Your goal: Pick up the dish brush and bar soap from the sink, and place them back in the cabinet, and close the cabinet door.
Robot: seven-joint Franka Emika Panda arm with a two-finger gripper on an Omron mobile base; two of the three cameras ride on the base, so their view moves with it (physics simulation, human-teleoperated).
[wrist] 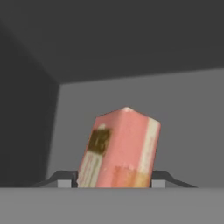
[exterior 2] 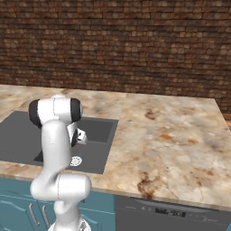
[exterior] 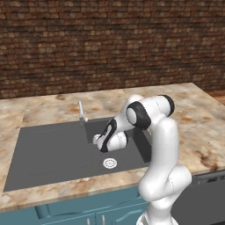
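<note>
Bar soap [wrist: 119,148] stands between the two dark fingertips [wrist: 65,178] of the gripper [wrist: 111,180], jaws partly closed and touching its sides; long axis runs away from the hand, far end leaning slightly to one side; pink faces, dark label patch. Gripper sits low in the sink [exterior: 44,151], in the deeper section by its right edge; grey wall close behind. White drain [exterior: 109,163] near the front edge; faucet [exterior: 81,113] at the back edge; marble table [exterior 2: 171,135] around.

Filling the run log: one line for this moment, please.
phase: grasp | gripper: shut on bar soap | location: deep section of sink | soap: tilted between fingertips | cabinet: not reached yet
</note>
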